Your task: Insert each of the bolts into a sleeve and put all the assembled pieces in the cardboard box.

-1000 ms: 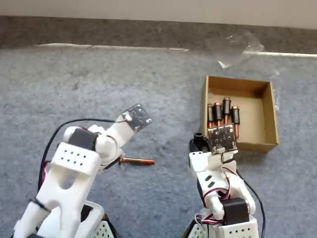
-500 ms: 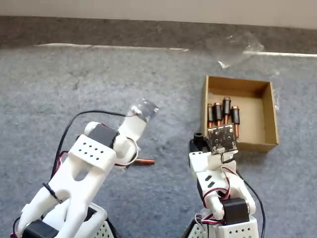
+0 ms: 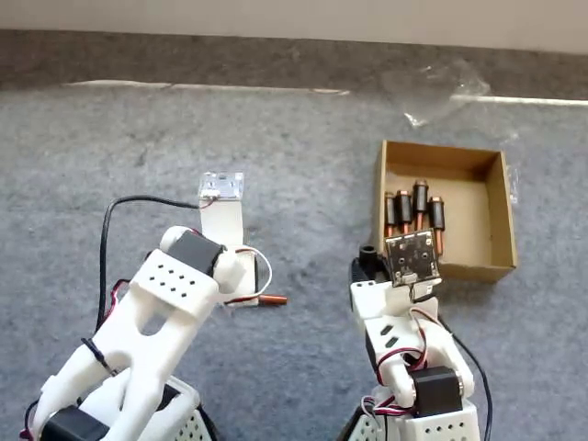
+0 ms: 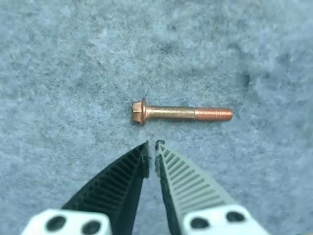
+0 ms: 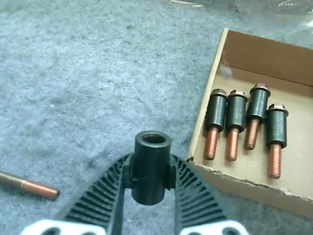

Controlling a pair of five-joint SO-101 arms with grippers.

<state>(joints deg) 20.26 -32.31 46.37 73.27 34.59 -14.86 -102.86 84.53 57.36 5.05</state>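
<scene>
A copper bolt (image 4: 181, 113) lies flat on the grey felt, its head pointing away from the threaded end. My left gripper (image 4: 150, 147) hovers just short of the bolt's head end, fingers shut with nothing between them. In the high view the bolt (image 3: 272, 299) pokes out from under the left arm. My right gripper (image 5: 150, 171) is shut on an upright black sleeve (image 5: 152, 161), open bore facing up, beside the cardboard box (image 5: 274, 54). Several assembled bolt-and-sleeve pieces (image 5: 242, 115) lie side by side in the box.
The cardboard box (image 3: 441, 156) stands at the right of the table, with a crumpled clear plastic bag (image 3: 432, 87) behind it. Open grey felt stretches to the left and the back. The right arm stands close against the box's near corner.
The left arm's wrist has swung from a tilt to the right into a straight line, and now covers more of the bolt. The right arm and the sleeve have not moved.
</scene>
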